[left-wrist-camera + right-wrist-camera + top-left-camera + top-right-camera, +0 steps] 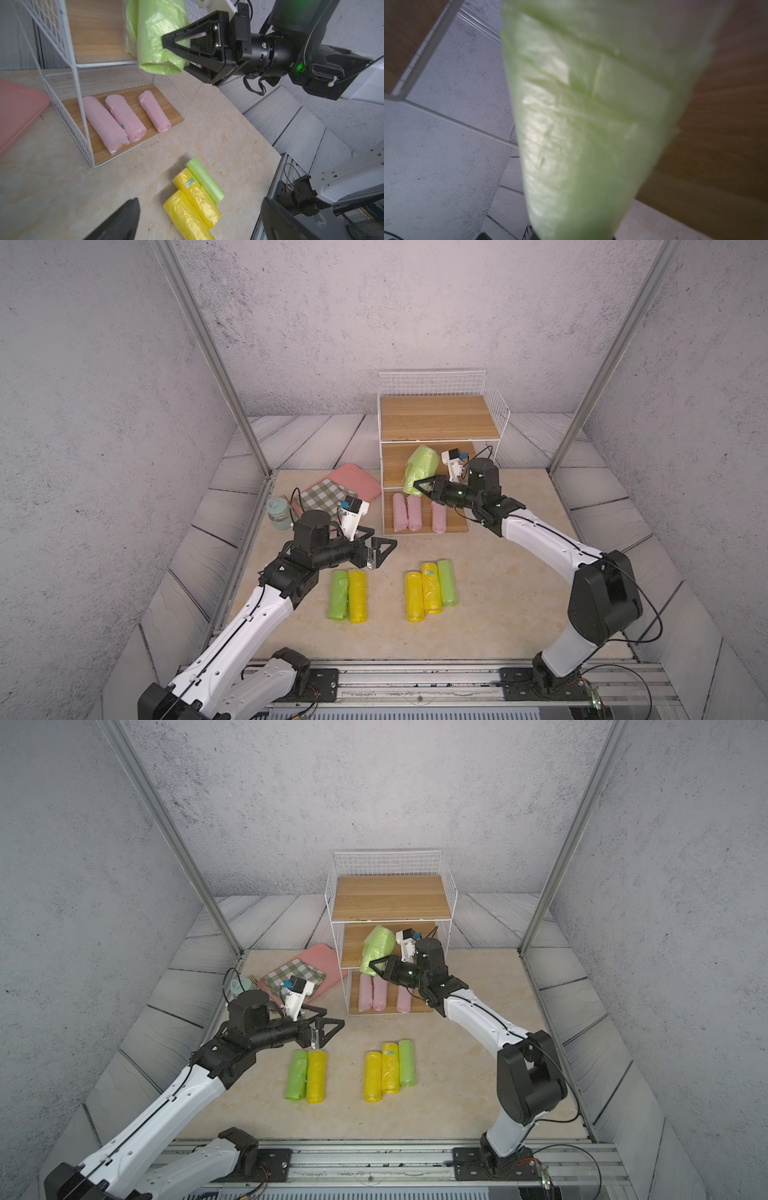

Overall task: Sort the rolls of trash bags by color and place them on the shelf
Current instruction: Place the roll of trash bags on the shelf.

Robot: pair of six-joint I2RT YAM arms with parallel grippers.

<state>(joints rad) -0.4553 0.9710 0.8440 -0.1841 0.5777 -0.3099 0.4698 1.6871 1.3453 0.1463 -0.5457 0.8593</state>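
1. Grey textured walls are enclosing a beige stone-look tabletop.
2. The right gripper is clenching a light green roll, tilted over the front edge of the shelf's middle board. The left wrist view is showing this grip, while the right wrist view is showing blurred green plastic.
3. The left gripper is hovering with its jaws spread wide and nothing between them.
4. Three pink rolls are lying on the bottom board.
5. Three yellow rolls and two green rolls are lying on the tabletop.
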